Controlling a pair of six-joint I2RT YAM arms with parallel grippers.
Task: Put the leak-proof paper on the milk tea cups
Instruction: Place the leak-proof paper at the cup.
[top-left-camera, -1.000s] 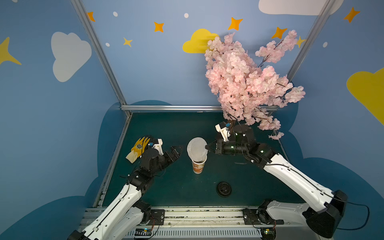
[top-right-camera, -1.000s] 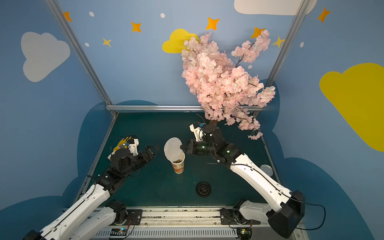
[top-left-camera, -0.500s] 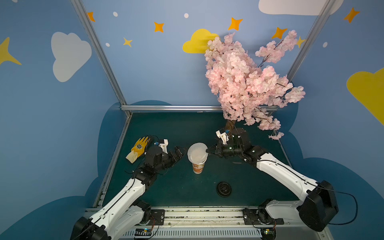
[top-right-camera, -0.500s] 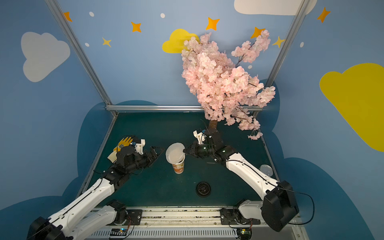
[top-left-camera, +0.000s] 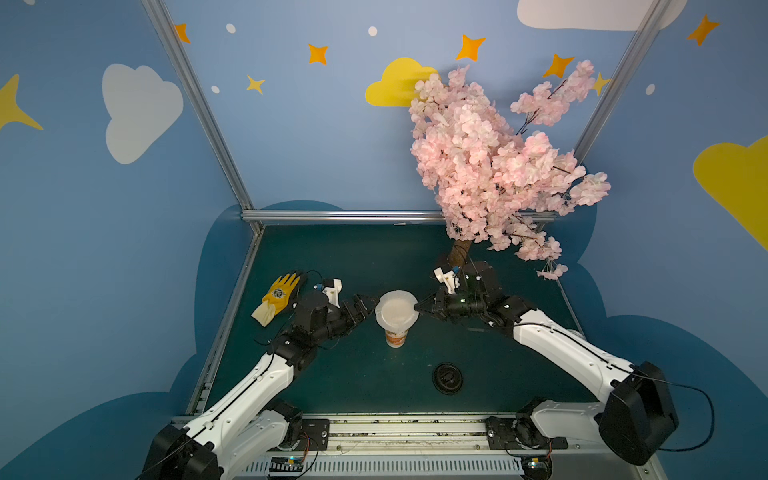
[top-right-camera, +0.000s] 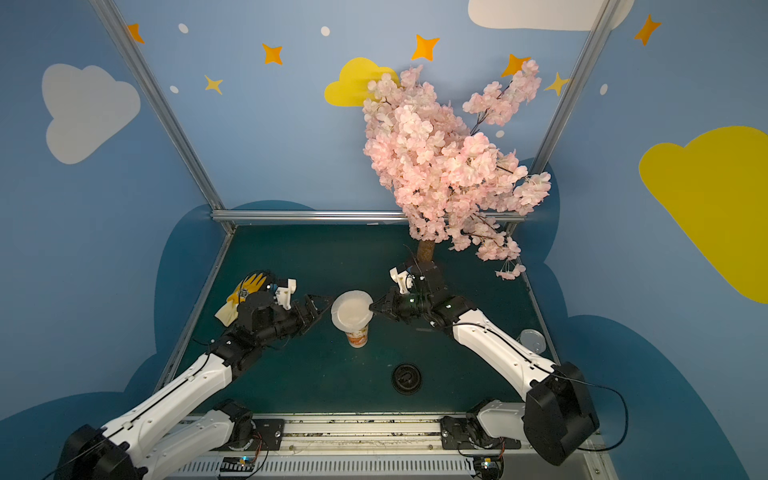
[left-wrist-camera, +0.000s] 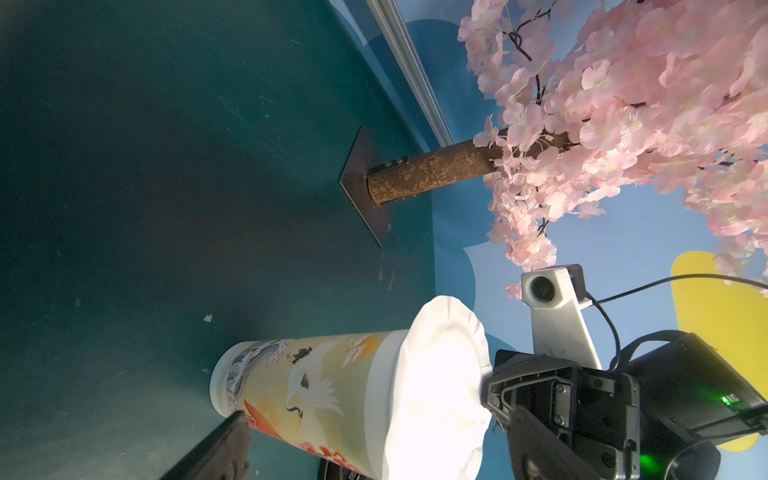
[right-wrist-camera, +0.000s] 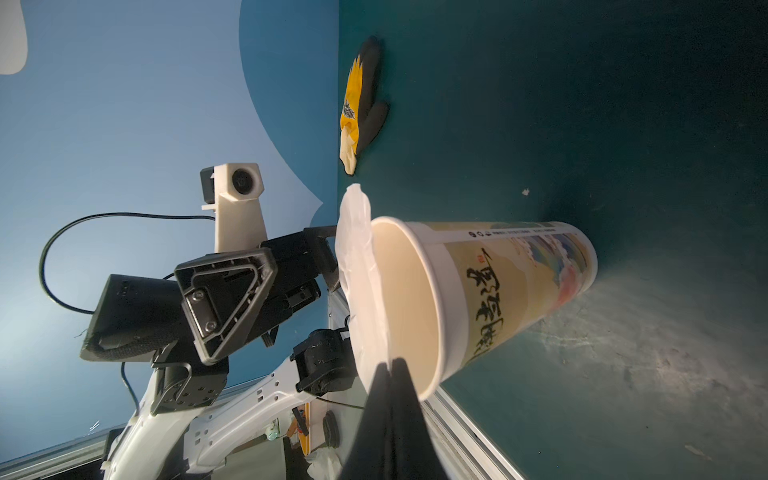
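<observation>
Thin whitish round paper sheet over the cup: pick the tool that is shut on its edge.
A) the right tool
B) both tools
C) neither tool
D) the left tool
A: in the right wrist view the right tool has its fingers pressed together on the edge of the thin whitish round paper sheet at the rim of the tall white printed paper cup, while the left tool stands open beside the sheet.

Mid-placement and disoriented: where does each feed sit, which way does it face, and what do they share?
Top views: high over the front rail, looking down toward the back wall; both arms whole, left hand and right hand flanking the cup.
Left wrist: on the left arm, facing across toward the tree; both own fingers show, spread apart.
Right wrist: on the right arm, facing across toward the glove; own shut fingers show.
Shared: cup and paper in all.
</observation>
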